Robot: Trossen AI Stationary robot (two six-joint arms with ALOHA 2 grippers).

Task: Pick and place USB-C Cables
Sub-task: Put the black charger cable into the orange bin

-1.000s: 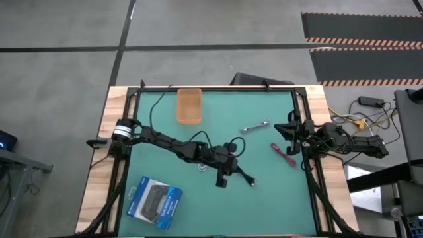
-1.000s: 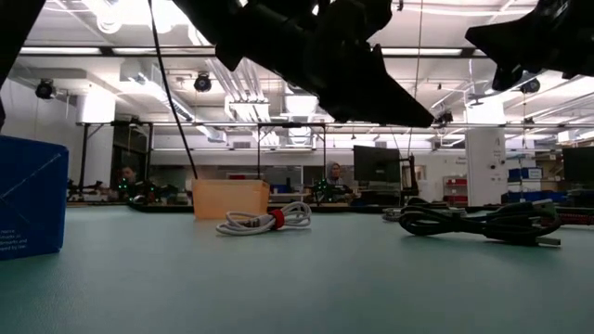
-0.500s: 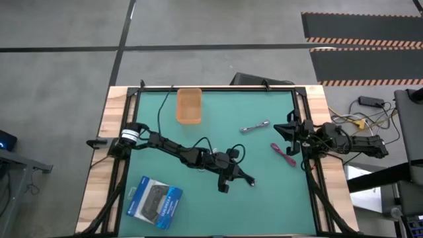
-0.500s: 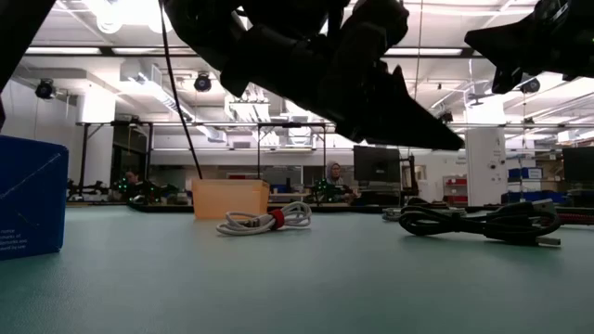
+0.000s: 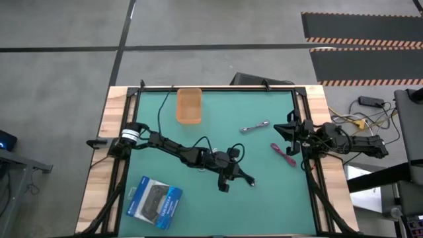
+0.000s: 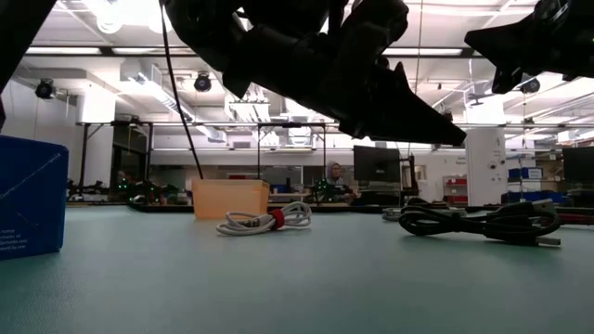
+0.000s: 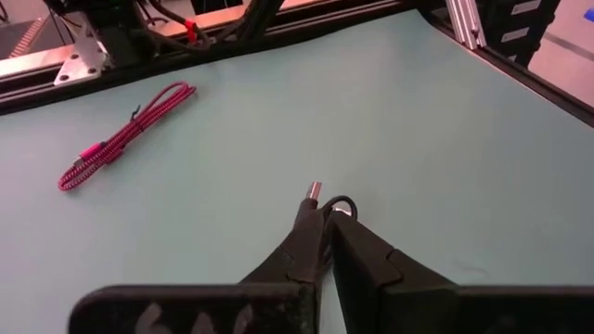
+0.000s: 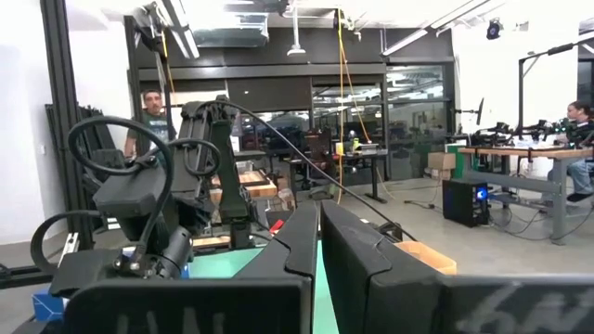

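Low view, front to back: a blue-and-black rectangular retail box (image 6: 28, 197) stands nearest, at the table's near-left corner. Behind it the green table mat (image 5: 264, 198) carries the rest.

Mid-table, the left gripper (image 5: 225, 183) hangs over the mat, arm stretched diagonally from the left edge. Left wrist view shows its fingers (image 7: 357, 250) pressed together w/ no gap; the thin black bundled USB-C cable (image 7: 329, 203) lies at the fingertips, only a loop and a silver plug tip visible past them. Whether the tips actually pinch the cable: cannot tell.

A white bundled USB-C cable (image 5: 201, 166) shows as a small pale spot beside the left arm, mostly hidden under it.

Farther right, the magenta-pink braided USB-C cable (image 5: 284, 153) lies flat near the right gripper (image 5: 291, 134), which waits at the right edge, fingers closed on nothing per right wrist view.

Beyond, the silver-grey bundled USB-C cable (image 5: 254, 126) lies apart from the others. At the far edge sits an orange-tan open rectangular bin (image 5: 188, 106).
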